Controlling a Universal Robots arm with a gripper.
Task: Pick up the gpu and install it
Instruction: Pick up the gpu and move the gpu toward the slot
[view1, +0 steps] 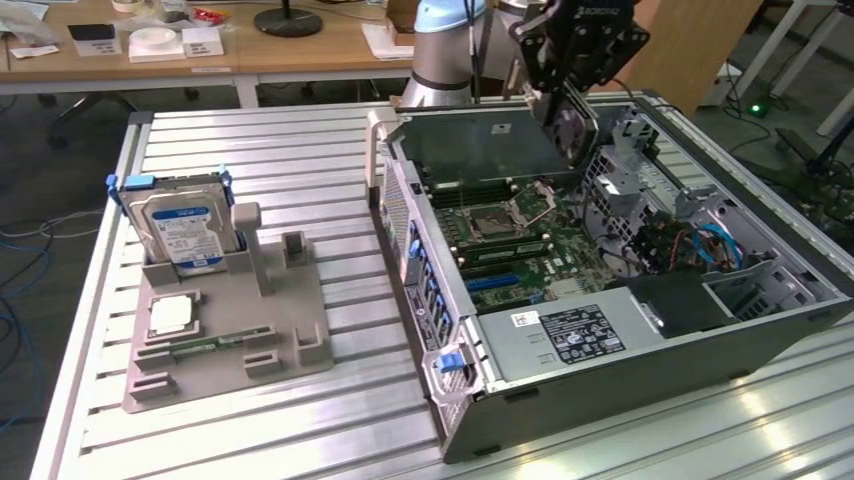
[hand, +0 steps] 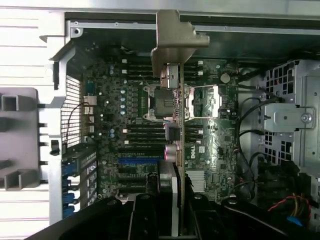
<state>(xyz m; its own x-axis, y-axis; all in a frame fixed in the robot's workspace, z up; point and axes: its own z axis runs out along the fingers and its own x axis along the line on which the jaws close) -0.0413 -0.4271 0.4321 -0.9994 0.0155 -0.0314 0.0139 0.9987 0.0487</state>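
Gripping dark gpu (view1: 481, 140) between partly closed fingers (hand: 142, 220), edge-down over open grey computer case (view1: 601, 390), presumably to meet its slot.

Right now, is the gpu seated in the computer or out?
Out: the gpu, held by the end effector, hangs above the motherboard, not in any slot.
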